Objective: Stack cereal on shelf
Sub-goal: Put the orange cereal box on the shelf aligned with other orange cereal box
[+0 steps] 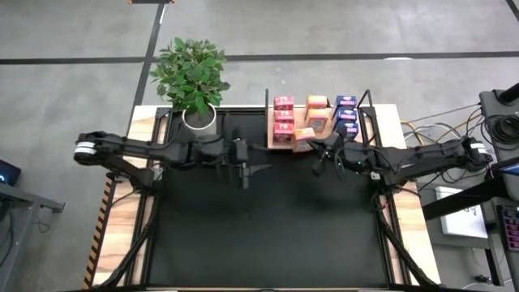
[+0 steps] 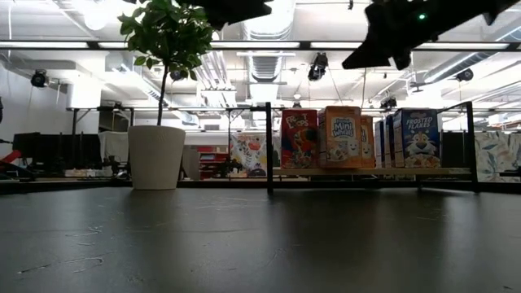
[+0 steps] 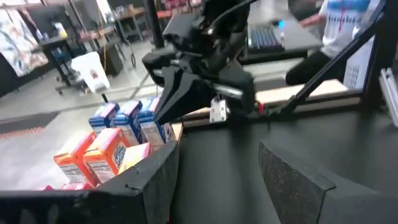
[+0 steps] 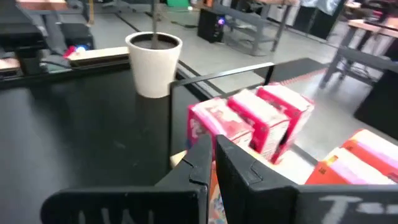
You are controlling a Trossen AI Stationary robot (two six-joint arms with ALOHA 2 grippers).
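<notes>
The light-wood shelf (image 1: 274, 122) with black posts stands at the table's far edge. On it are rows of red (image 1: 284, 113), orange (image 1: 318, 113) and blue (image 1: 346, 113) cereal boxes. One more orange box (image 1: 302, 139) sits slightly turned at the shelf's front edge and shows upright on the board in the low view (image 2: 340, 137). My right gripper (image 1: 319, 154) (image 4: 213, 146) hovers just in front of that box, raised above the table, shut and holding nothing. My left gripper (image 1: 243, 170) (image 3: 217, 155) hangs open over the table's middle, to the shelf's left.
A white pot (image 1: 199, 116) (image 2: 156, 156) with a leafy plant stands at the far edge, left of the shelf. The black tabletop (image 1: 268, 235) stretches toward the near edge. Cables and equipment lie beyond the table's right side (image 1: 486, 122).
</notes>
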